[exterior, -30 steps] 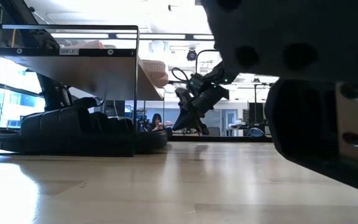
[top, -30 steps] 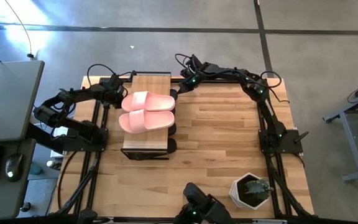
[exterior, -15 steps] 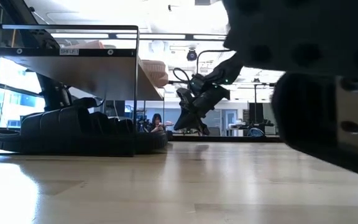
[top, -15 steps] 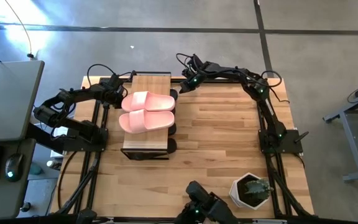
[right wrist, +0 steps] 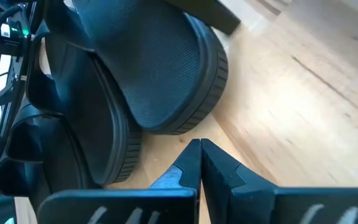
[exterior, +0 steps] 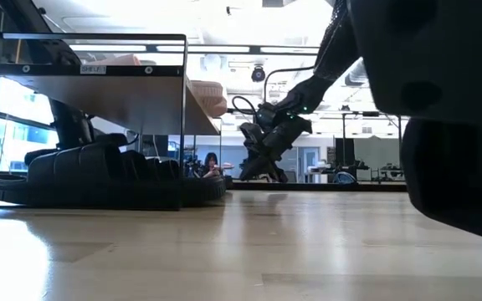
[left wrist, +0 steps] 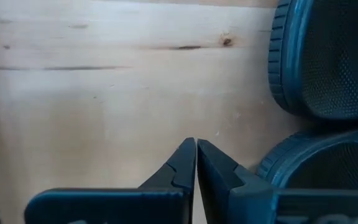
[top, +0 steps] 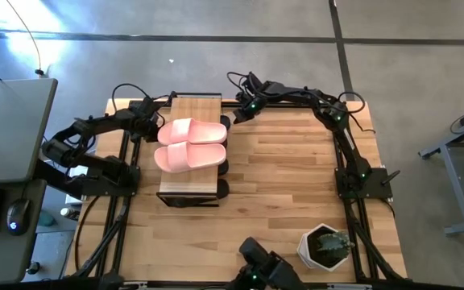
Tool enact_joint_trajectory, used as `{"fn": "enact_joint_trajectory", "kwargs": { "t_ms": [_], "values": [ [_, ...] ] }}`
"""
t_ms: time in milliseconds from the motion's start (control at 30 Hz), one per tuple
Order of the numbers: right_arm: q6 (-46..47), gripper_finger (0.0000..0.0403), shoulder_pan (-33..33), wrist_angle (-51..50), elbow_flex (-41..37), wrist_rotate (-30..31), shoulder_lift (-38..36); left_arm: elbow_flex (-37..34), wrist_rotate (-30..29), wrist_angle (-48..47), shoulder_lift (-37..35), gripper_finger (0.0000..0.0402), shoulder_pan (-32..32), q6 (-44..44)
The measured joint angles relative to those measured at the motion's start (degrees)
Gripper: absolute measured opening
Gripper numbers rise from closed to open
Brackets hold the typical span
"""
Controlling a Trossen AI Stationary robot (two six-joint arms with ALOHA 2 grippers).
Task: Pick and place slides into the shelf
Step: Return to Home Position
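Note:
The shelf (top: 196, 105) stands at the table's far left, with a pale pink pair of slides (top: 190, 143) lying on its wooden top. Black slides (exterior: 99, 171) rest on the tabletop under it, their ends poking out at the shelf's right side (top: 223, 166). My left gripper (left wrist: 196, 163) is shut and points down at bare wood beside two black slides (left wrist: 331, 56), at the shelf's left far corner (top: 147, 122). My right gripper (right wrist: 199, 160) is shut, just off the rounded end of a black slide (right wrist: 166, 81), at the shelf's right far corner (top: 237, 114).
A white pot with a green plant (top: 325, 246) stands near the table's front right. A dark bulky device (top: 256, 271) sits at the near edge and fills the right of the low view (exterior: 442, 100). Bare wood lies between the shelf and the right arm's base (top: 361, 179).
Both grippers stay shut where they were. The dark bulky device close to the low camera has shifted toward the right of that view, uncovering more of my right arm.

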Motion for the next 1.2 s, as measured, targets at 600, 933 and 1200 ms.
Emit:
{"fn": "enact_joint_trajectory", "kwargs": {
  "t_ms": [600, 933, 1200],
  "values": [
    [0.57, 0.0, 0.43, 0.08, 0.0, 0.0, 0.0, -0.13, -4.75, -8.95, -14.95, 0.0005, 0.09, -2.39],
    [1.27, 0.0, 0.43, 1.15, 0.0, 0.02, 0.0, -0.13, -9.36, -12.21, -16.13, 0.0005, 0.09, -2.1],
    [1.0, 0.0, 0.43, 1.55, 0.0, 0.02, 0.0, -0.09, -8.61, -12.32, -22.28, 0.0005, 0.07, -1.55]
  ]
}}
